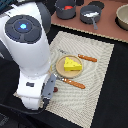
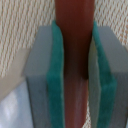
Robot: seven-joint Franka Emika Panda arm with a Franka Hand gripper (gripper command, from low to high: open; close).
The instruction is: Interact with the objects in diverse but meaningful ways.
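Sausage [image 2: 74,65] lying flat between the closed green-padded jaws.

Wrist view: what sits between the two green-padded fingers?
The brown sausage, clamped between the fingers with both pads touching it; only the wrist view shows this.

Up close, the gripper [image 2: 74,75] has its two grey jaws clamped on the brown sausage [image 2: 74,55], the green pads [image 2: 56,85] pressed against it on either side. Behind them lies a pale woven mat [image 2: 20,25] with fine ribbing.
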